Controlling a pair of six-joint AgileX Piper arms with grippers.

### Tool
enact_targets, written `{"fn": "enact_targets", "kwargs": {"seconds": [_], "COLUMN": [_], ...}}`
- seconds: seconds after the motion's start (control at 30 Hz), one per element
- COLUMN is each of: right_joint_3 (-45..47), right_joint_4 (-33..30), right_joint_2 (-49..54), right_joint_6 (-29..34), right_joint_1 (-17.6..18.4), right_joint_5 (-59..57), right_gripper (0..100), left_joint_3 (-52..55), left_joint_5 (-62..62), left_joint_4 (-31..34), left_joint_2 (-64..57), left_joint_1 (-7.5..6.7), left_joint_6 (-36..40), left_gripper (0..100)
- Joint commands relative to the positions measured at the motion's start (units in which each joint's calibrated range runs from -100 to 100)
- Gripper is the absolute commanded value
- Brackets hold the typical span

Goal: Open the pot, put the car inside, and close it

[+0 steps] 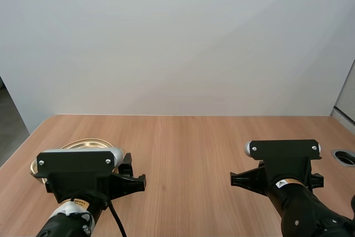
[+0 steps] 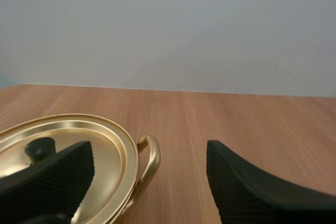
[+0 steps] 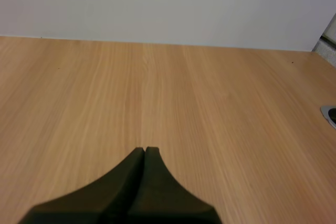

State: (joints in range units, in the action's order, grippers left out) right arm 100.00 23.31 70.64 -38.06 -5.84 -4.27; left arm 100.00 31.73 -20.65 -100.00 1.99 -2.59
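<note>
the wooden surface (image 1: 188, 148) stretches wide and mostly bare, and the work sits at its near left. there the gold pot (image 1: 83, 144) stands partly under the left arm, its lid (image 2: 79, 140) flat on the rim, so the pot is closed. i judge this to be the very first step: opening the pot, with nothing lifted yet.

the left pincer (image 2: 149, 153) is raised just beside the pot with its fingers wide apart, ribbed faces turned to each other, holding nothing. it is lined up with the pot's right side rather than its middle: the looped side handle (image 2: 149, 161) lies in the gap, while the small dark lid knob (image 2: 39, 148) sits further left, past the left finger. the next move likely calls for a shift to the left and a little forward so the knob comes between the fingers, then a pinch and a straight lift. the knob is small and the lid looks slick, so a squared, centred grip matters.

the right pincer (image 3: 144, 151) waits over bare wood at the near right, fingers pressed together on nothing, well apart from the pot.

a small metal-rimmed hole (image 1: 345, 157) lies at the surface's right edge, out of the way. nothing stands between the left pincer and the lid.
</note>
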Motion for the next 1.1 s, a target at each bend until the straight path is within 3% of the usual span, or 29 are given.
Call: {"fn": "enact_targets", "kwargs": {"seconds": [0.0, 0.2, 0.43, 0.5, 0.67, 0.9, 1.07], "right_joint_3": [0.00, 0.00, 0.00, 0.00, 0.00, 0.00, 0.00], "right_joint_4": [0.01, -0.09, -0.17, -1.16, 0.32, 0.18, 1.77], "right_joint_2": [-0.03, -0.03, -0.03, 1.18, 11.33, 29.36, 29.36], "right_joint_6": [0.05, -0.40, -1.07, -3.50, -4.16, -3.60, 1.69], "right_joint_1": [-0.06, -0.06, 0.02, 2.03, 4.03, 4.03, 3.78], "right_joint_5": [-0.40, -6.43, -4.51, -3.10, -4.36, -19.63, -27.97], "right_gripper": [0, 0, 0, 0, 0, 0, 0], "left_joint_3": [0.00, 0.00, 0.00, 0.00, 0.00, 0.00, 0.00], "left_joint_5": [0.14, -0.20, -0.20, -0.20, -0.20, -0.20, -0.20], "left_joint_4": [0.04, 0.04, 0.04, -0.11, -0.11, -0.11, -0.12], "left_joint_2": [0.00, 0.00, 0.00, 0.00, 0.00, 0.00, 0.00], "left_joint_1": [-0.02, -0.66, -1.42, -1.44, -1.44, -1.44, -1.44], "left_joint_6": [-0.05, -0.05, -0.05, -0.05, -0.05, -0.05, -0.05], "left_gripper": [100, 100, 100, 100, 100, 100, 100]}}
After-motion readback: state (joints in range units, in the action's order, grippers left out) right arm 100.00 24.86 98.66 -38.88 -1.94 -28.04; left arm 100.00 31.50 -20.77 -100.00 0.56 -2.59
